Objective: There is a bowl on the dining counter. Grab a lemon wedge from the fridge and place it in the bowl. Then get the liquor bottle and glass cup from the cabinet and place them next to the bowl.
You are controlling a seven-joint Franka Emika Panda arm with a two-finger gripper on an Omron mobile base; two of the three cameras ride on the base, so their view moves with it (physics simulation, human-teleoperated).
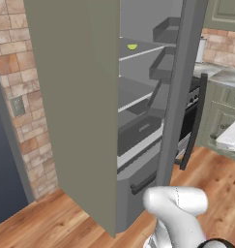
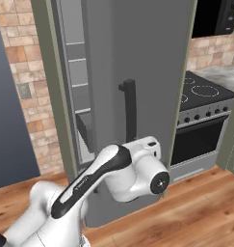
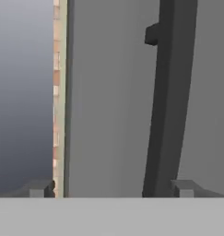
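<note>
The fridge (image 1: 138, 111) stands open, its grey door (image 1: 179, 87) swung out edge-on toward me. A tiny yellow-green lemon wedge (image 1: 132, 46) lies on an upper inner shelf. In the hand view my gripper (image 3: 112, 188) is open, its fingertips (image 3: 39, 188) spread wide against the door's outer face. The dark bar handle (image 3: 171, 92) runs between them, close beside the right tip, and nothing is gripped. From the right base view my hand sits just below and to the right of that handle (image 2: 129, 108).
A black-topped oven (image 2: 200, 111) stands right of the fridge, with a dark microwave (image 2: 217, 17) above it. Pale green cabinets (image 1: 220, 111) lie further right. A brick wall (image 1: 22, 97) flanks the fridge's left side. Wooden floor (image 2: 195, 212) spreads in front.
</note>
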